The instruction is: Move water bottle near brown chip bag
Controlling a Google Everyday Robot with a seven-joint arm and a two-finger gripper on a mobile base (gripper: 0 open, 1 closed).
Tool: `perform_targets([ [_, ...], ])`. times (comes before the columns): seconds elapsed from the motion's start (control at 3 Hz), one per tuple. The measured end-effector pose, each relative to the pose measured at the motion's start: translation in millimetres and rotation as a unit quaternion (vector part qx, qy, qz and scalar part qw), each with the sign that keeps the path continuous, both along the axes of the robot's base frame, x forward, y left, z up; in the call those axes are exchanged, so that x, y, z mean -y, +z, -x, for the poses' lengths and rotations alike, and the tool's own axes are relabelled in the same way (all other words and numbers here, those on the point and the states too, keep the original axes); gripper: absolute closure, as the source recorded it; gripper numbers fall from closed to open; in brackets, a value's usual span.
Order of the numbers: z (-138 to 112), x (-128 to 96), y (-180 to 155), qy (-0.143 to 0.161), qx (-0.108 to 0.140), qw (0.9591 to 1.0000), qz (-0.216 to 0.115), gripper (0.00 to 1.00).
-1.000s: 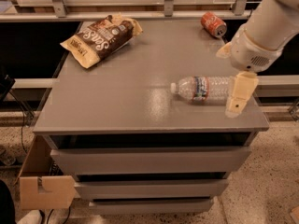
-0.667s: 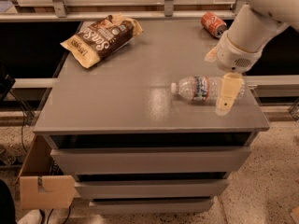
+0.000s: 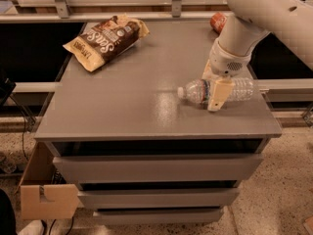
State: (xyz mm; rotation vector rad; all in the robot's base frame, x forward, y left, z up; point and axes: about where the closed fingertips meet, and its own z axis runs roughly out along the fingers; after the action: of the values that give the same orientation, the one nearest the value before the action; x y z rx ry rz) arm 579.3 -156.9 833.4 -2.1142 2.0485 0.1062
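The water bottle lies on its side near the table's front right, with its white cap pointing left. My gripper is down over the bottle's label band. It is open, with one tan finger in front of the bottle and the other behind it. The brown chip bag lies flat at the table's back left corner, far from the bottle.
An orange-red soda can lies at the back right, just behind my arm. The grey table has drawers below. A cardboard box stands on the floor at the front left. A metal rail runs behind the table.
My gripper has moved left from the bottle's right end to over its label band and now straddles it. The bottle and the chip bag have not moved.
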Motion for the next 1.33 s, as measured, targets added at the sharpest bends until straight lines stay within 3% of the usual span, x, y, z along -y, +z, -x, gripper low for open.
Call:
perform_targets([
  [0.67,-16.6,5.2,10.3,-0.001,0.004,0.9998,0.017,0.88],
  [1.0,-25.5,19.1,51.6,-0.008,0.047,0.9985,0.028,1.0],
  [1.33,-26.9,17.9,51.6,-0.007,0.05,0.9984,0.027,1.0],
])
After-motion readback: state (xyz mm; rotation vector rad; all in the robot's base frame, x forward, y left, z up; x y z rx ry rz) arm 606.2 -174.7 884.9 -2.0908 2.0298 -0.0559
